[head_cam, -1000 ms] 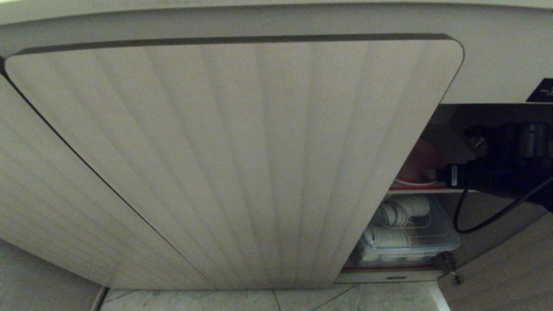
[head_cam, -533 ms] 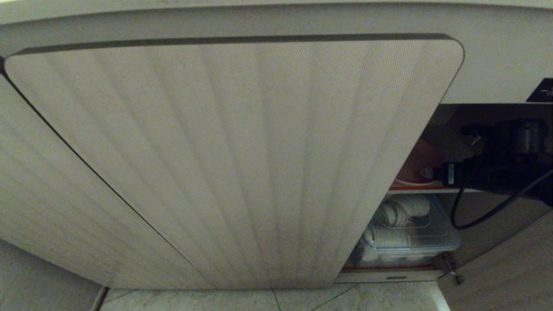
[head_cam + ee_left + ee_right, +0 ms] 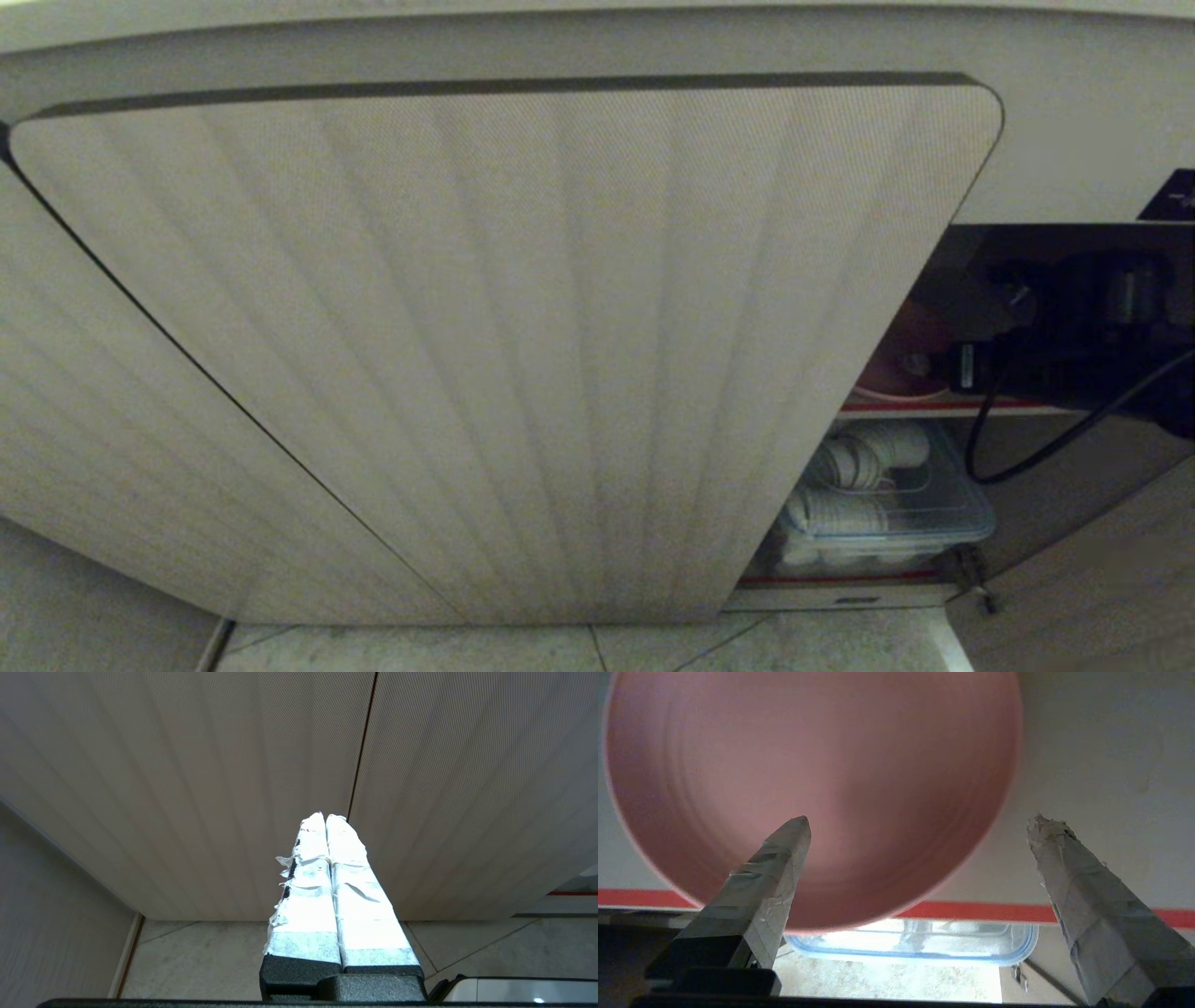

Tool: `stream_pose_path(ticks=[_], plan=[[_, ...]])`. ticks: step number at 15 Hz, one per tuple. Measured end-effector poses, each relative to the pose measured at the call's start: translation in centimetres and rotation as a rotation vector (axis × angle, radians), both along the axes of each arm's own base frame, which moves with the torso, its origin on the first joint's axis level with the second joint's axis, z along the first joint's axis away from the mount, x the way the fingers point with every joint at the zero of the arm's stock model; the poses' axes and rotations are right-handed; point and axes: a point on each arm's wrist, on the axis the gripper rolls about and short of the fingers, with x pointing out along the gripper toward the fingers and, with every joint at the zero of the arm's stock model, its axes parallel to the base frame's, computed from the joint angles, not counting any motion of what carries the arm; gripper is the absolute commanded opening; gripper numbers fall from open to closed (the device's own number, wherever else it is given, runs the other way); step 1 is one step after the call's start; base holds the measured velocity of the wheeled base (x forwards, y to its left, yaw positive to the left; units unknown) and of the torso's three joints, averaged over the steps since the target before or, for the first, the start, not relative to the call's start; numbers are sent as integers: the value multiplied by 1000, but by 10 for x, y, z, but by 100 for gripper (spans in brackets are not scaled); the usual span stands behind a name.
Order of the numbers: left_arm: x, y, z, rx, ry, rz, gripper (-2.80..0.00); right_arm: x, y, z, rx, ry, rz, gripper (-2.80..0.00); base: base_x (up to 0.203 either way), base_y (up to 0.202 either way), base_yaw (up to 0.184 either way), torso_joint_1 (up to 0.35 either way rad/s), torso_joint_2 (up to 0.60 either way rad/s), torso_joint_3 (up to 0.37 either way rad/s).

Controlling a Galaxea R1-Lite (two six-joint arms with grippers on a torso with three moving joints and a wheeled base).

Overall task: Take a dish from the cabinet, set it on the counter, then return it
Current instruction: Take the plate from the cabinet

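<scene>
- Head view: 1 cabinet [image 3: 504, 345] with 2 fluted doors in sight, both facing the camera, and a dark opening beside the right edge of the larger door. Inside are 2 red-edged shelves [image 3: 934, 407]. 1 pink dish [image 3: 901, 369] rests on the upper shelf at its front edge, half hidden by the door. 1 clear lidded box [image 3: 887, 509] holding white items sits on the lower shelf. The right gripper [image 3: 938, 371] reaches into the opening at dish level; its fingers cannot be made out here.
- Left wrist view: 1 left gripper [image 3: 326, 816], its 2 taped fingers pressed together on nothing, near the seam between the doors above the tiled floor [image 3: 201, 956].
- Right wrist view: only here do the 2 taped fingers [image 3: 770, 877] show, spread wide and released. 1 finger overlaps the dish [image 3: 812, 765], the other stands clear of its rim. The dish overhangs the shelf's red front edge, with the box [image 3: 924, 947] below.
</scene>
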Motion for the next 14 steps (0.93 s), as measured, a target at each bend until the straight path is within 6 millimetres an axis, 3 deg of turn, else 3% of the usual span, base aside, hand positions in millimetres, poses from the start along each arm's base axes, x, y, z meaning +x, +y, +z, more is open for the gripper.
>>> stream_pose_path(ticks=[14], plan=[[0, 0, 0, 0, 0, 0, -280, -2, 0, -14, -46, -33, 20, 0, 0, 0, 0, 0, 0, 0]])
